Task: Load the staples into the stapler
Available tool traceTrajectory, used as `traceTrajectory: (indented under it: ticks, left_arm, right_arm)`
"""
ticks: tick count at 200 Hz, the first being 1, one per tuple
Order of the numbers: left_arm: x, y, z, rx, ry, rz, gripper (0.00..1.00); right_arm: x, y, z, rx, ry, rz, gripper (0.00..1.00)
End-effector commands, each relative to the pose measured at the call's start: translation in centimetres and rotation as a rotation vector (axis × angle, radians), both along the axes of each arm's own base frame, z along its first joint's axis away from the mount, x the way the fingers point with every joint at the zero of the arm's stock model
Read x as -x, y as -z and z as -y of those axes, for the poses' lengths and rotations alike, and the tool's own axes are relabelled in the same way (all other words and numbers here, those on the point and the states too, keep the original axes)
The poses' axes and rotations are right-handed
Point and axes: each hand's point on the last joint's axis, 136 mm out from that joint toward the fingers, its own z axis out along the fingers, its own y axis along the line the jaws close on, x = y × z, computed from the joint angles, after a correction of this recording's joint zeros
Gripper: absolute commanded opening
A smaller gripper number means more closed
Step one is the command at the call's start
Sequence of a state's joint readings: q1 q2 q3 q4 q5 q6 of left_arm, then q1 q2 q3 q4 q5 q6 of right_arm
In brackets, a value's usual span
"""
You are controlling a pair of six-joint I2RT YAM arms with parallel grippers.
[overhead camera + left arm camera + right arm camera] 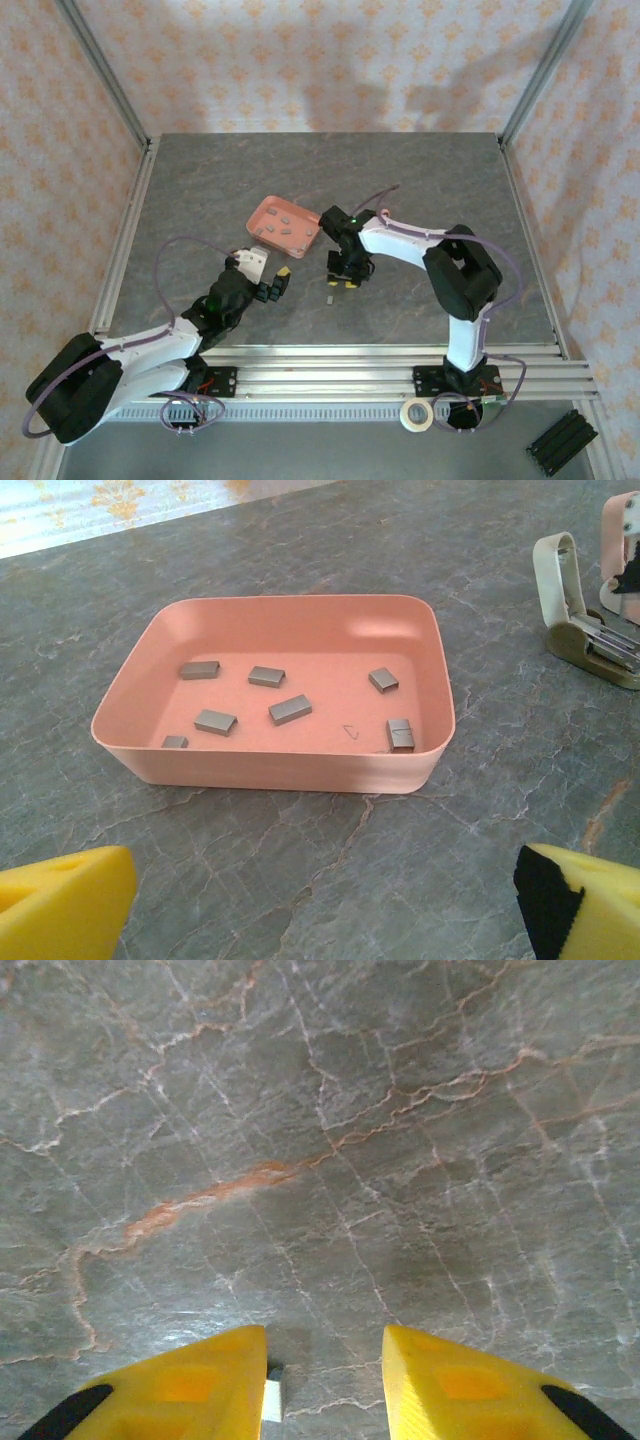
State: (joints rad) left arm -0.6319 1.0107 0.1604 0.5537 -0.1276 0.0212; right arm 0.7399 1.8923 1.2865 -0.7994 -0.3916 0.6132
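The salmon-pink tray sits mid-table and holds several small dull-grey staples. The small cream-and-olive stapler lies open to the right of the tray, its metal channel showing. My left gripper hovers just in front of the tray, open wide and holding nothing. My right gripper points down at bare table beside the stapler, partly open. A small grey staple lies on the table just in front of its fingers.
The grey marbled table has metal rails along its left edge and front. A tape roll and a black block lie beyond the front rail at lower right. Patterned walls enclose the back and sides.
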Motion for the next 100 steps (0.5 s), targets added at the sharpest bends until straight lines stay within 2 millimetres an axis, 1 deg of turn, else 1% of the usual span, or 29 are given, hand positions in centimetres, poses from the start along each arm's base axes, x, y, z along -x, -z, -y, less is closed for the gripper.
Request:
traceTrajectory:
  ticks: [1,56,75,100]
  left_arm:
    - [-0.2,-0.7,-0.1,0.016,-0.001,0.035,0.99]
    - [-0.2,-0.9,-0.6,0.019,-0.026,0.04,0.99]
    - [-0.2,-1.0,-0.6,0.022,-0.029,0.044,0.99]
    - [-0.1,-1.2,-0.6,0.023,-0.029,0.047,0.99]
  right_arm:
    - [0.9,-0.3,-0.1,0.043,-0.024,-0.024,0.35]
    - [2.3,-0.8,-0.6,0.084,-0.074,-0.034,0.35]
    - [2.7,-0.6,-0.7,0.095,-0.083,-0.044,0.35]
    - [3.1,-0.4,-1.4,0.082,-0.104,-0.062,0.34]
